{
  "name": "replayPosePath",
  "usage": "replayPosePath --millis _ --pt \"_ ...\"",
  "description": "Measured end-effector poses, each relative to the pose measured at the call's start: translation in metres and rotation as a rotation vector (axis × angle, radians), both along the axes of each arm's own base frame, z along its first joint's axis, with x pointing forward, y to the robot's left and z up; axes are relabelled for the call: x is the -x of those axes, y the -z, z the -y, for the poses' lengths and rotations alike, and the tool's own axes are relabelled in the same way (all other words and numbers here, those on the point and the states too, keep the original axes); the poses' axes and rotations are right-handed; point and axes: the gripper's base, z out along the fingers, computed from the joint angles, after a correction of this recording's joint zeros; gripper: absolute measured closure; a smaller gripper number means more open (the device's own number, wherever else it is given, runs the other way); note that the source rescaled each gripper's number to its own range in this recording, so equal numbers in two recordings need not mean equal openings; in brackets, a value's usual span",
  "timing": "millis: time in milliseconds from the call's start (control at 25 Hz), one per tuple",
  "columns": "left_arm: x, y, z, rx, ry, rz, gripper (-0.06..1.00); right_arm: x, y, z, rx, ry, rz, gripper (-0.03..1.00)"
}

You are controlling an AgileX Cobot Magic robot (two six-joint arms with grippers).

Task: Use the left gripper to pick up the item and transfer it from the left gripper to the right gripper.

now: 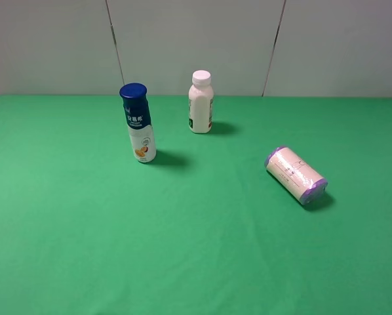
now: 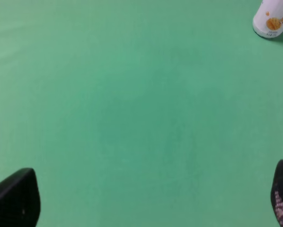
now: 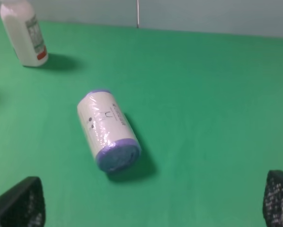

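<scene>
Lying on its side at the right of the green cloth (image 1: 84, 249), the item (image 1: 295, 175) was judged light, soft and crinkly, best taken across its cream middle, while the left gripper (image 2: 146, 201) and right gripper (image 3: 153, 203) were spread wide, empty.

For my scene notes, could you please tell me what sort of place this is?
Probably a lab test bench: a plain green cloth-covered table against bare grey wall panels, with just two upright white plastic bottles and a cream purple-ended roll laid out.
</scene>
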Motion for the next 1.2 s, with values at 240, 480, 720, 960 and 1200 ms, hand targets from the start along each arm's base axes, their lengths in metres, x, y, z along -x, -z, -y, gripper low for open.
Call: replayPosePath --millis 240,480,720,960,1200 --pt "0.0 0.0 0.0 0.0 0.0 0.0 -0.01 -0.0007 -0.0008 -0.0002 0.001 -0.002 0.013 -0.03" --pt "0.0 0.0 0.0 0.0 0.0 0.0 -0.01 -0.0008 -0.001 -0.0002 0.001 -0.002 0.015 -0.03" --pt "-0.0001 -0.0001 0.0 0.0 0.0 0.001 -0.01 -0.0006 -0.001 -0.0001 0.001 0.07 0.016 -0.03" --pt "-0.0001 -0.0001 0.0 0.0 0.0 0.001 -0.01 0.0039 -0.0009 -0.0003 0.002 0.271 0.041 -0.03" --pt "-0.0001 -0.0001 0.0 0.0 0.0 0.001 -0.01 0.0045 -0.0009 -0.0006 0.003 0.322 0.044 -0.03"
